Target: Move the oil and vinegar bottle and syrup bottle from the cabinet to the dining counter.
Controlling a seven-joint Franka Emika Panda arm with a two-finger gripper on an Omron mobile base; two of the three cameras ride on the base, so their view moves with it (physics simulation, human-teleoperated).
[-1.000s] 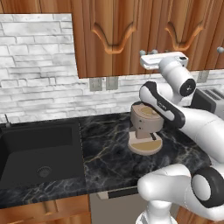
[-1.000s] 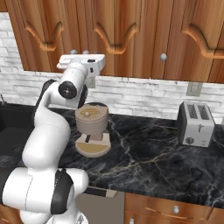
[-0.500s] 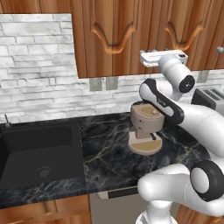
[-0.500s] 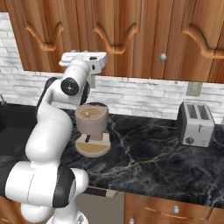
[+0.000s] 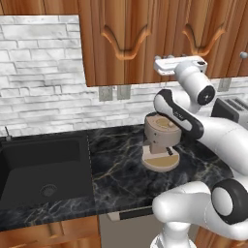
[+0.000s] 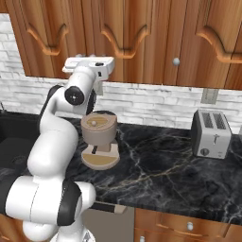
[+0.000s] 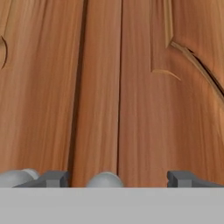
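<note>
Reaching for the closed cabinet
Two-finger gripper, jaws apart, straddles the round silver knob on the reddish-brown carved wooden cabinet; doors shut.

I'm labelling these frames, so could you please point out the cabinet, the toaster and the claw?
cabinet (image 6: 142,42), right base view, on a closed door panel.
toaster (image 6: 210,133), right base view, on its front face.
claw (image 7: 118,178), hand view, midway between its fingertips.

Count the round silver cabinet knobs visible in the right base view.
3 on the upper cabinet doors: one right of the arm, above the toaster side of the counter, and two just above the gripper. Others may be hidden behind the arm or lie outside the picture.
</note>
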